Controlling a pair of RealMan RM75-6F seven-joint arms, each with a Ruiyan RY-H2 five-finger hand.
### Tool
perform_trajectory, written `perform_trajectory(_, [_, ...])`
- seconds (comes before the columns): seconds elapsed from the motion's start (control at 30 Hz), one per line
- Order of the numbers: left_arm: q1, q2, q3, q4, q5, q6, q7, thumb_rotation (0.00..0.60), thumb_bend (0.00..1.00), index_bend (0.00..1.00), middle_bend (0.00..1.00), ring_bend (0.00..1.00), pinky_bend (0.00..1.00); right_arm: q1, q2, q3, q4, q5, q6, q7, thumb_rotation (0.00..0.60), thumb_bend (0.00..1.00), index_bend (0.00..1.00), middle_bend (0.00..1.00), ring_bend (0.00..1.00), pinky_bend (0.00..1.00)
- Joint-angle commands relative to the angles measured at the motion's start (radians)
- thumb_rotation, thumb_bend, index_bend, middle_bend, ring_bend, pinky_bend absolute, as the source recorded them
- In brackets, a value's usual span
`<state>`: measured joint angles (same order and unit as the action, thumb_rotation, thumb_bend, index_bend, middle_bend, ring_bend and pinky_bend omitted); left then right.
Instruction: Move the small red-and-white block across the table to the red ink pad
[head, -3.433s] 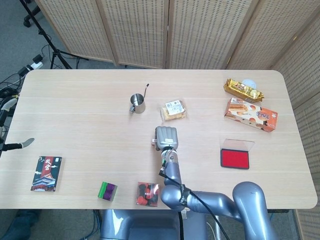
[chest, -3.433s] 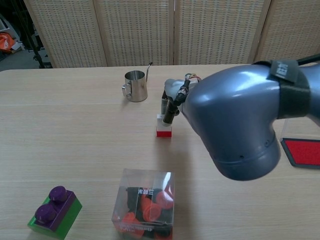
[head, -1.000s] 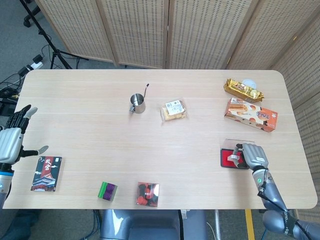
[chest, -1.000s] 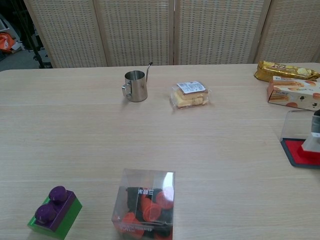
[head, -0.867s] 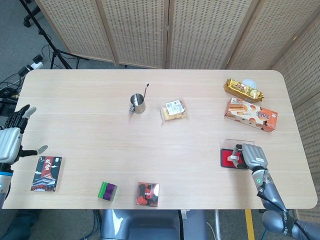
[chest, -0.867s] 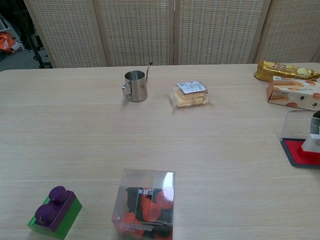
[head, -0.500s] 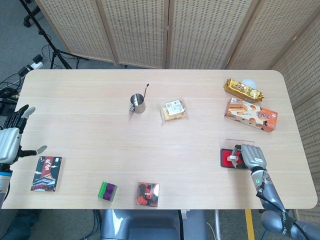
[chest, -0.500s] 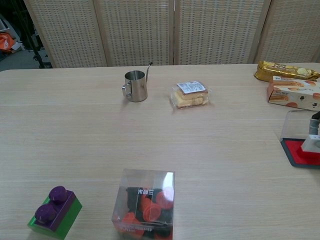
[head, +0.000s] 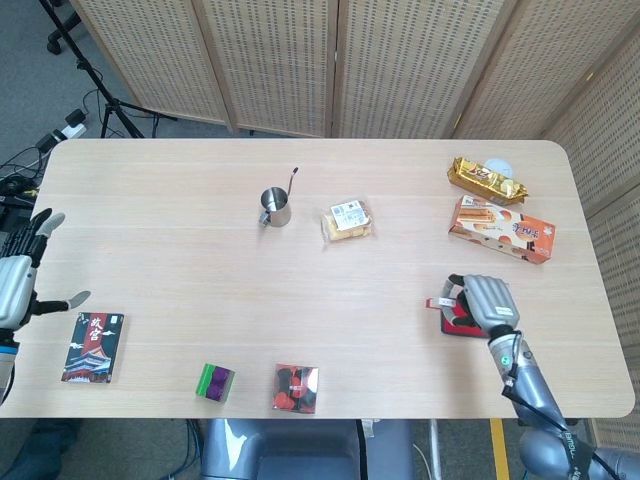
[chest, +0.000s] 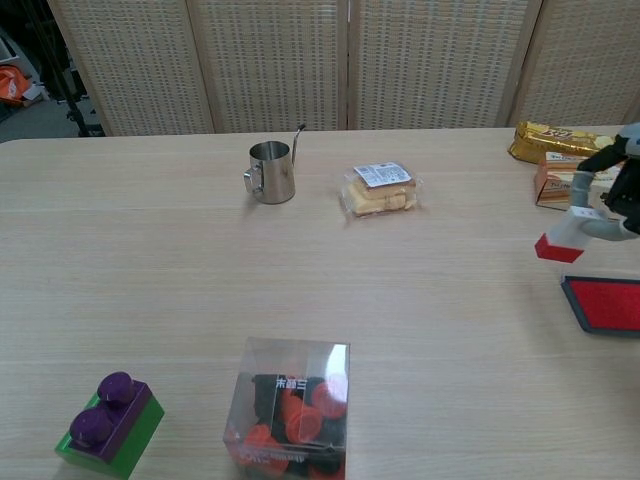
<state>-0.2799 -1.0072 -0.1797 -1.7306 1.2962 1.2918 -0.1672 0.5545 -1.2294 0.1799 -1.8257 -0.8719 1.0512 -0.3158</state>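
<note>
My right hand (head: 487, 303) pinches the small red-and-white block (head: 436, 302) and holds it in the air, tilted, just left of the red ink pad (head: 453, 326). In the chest view the block (chest: 560, 243) hangs above the table, up and left of the ink pad (chest: 605, 303), with the right hand (chest: 618, 188) at the frame's right edge. The hand covers most of the pad in the head view. My left hand (head: 15, 285) hovers at the table's far left edge, fingers spread, holding nothing.
A steel cup (head: 275, 207) and a wrapped snack (head: 348, 221) stand mid-table. A gold packet (head: 485, 179) and orange box (head: 502, 229) lie behind the pad. Near the front edge are a card box (head: 93, 347), a green-purple brick (chest: 108, 424) and a clear box (chest: 292, 405).
The right hand has lifted the block off the ink pad and carried it up and to the left. The left hand has barely shifted.
</note>
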Motion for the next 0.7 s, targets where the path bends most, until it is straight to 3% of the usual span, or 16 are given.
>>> perform_trajectory(0.03, [0.001, 0.002, 0.001, 0.000, 0.003, 0.001, -0.004, 0.600, 0.00, 0.00, 0.00, 0.00, 0.00, 0.059, -0.024, 0.037, -0.038, 0.054, 0.027, -0.092, 0.600, 0.71, 0.60, 0.92, 0.99, 1.00])
perform_trajectory(0.4, [0.006, 0.015, -0.002, 0.007, 0.000, -0.003, -0.034, 0.600, 0.00, 0.00, 0.00, 0.00, 0.00, 0.182, -0.231, 0.025, 0.091, 0.213, 0.034, -0.255, 0.600, 0.72, 0.60, 0.92, 0.99, 1.00])
perform_trajectory(0.7, [0.005, 0.016, -0.002, 0.014, 0.009, -0.004, -0.051, 0.600, 0.00, 0.00, 0.00, 0.00, 0.00, 0.189, -0.266, 0.001, 0.155, 0.232, 0.026, -0.265, 0.600, 0.72, 0.60, 0.92, 0.99, 1.00])
